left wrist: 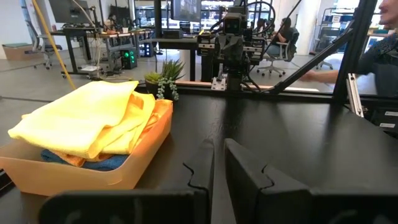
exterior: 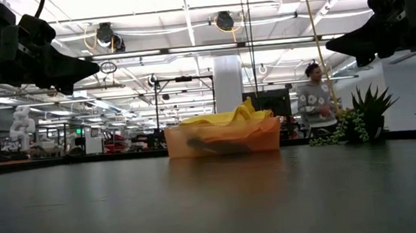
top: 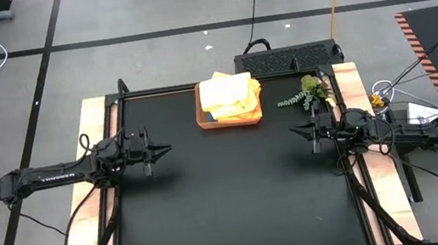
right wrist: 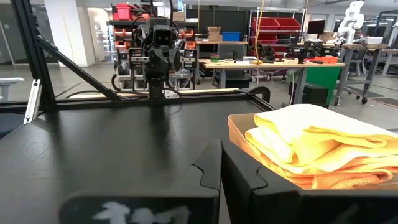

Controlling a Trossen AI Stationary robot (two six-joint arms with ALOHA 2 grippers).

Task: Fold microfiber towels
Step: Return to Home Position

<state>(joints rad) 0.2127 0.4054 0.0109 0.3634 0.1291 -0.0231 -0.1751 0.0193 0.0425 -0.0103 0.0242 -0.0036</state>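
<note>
Several microfiber towels lie piled in a shallow orange tray at the middle of the table's far edge. A yellow towel is on top, with orange and blue ones under it. My left gripper hovers level above the table's left part, pointing right. It is shut but for a thin slit and has nothing between its fingers. My right gripper hovers level at the right, pointing left, shut and empty. Both grippers are nearer to me than the tray and well clear of it.
A small green plant sprig lies right of the tray at the far edge. The black table top stretches bare between the grippers and toward the near edge. A person stands in the room beyond the table.
</note>
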